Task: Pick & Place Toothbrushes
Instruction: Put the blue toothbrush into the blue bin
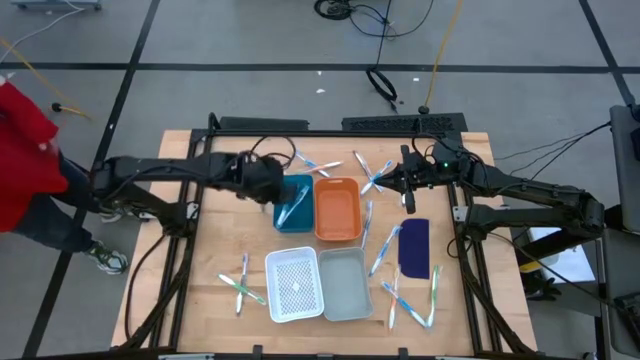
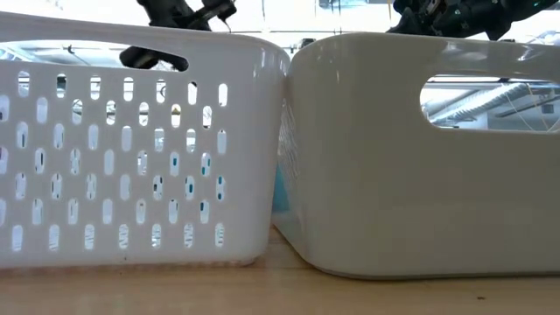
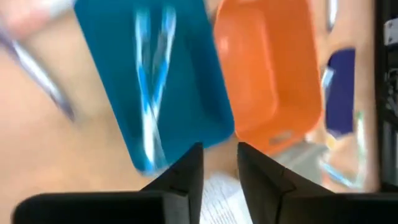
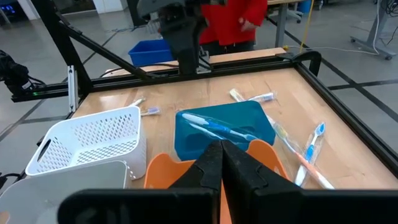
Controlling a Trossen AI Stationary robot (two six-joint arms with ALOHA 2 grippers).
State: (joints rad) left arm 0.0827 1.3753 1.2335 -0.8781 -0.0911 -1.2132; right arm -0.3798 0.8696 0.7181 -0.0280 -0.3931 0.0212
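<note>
Two toothbrushes (image 3: 152, 93) lie inside the blue bin (image 1: 295, 203), crossed over each other; the right wrist view shows them too (image 4: 214, 127). My left gripper (image 1: 270, 190) hangs above the bin's left side, pointing down, narrowly open (image 3: 219, 158) with nothing between its fingers. My right gripper (image 1: 400, 183) waits shut (image 4: 221, 155) above the table to the right of the orange bin (image 1: 337, 210). More toothbrushes lie loose on the table: at the back (image 1: 315, 165), (image 1: 375, 175), at the front left (image 1: 240, 285) and at the front right (image 1: 395, 300).
A white perforated basket (image 1: 295, 285) and a pale bin (image 1: 346, 283) stand near the front edge and fill the low view (image 2: 131, 149), (image 2: 420, 157). A dark blue flat piece (image 1: 413, 247) lies at the right. A person in red (image 1: 25, 150) stands beyond the table's left side.
</note>
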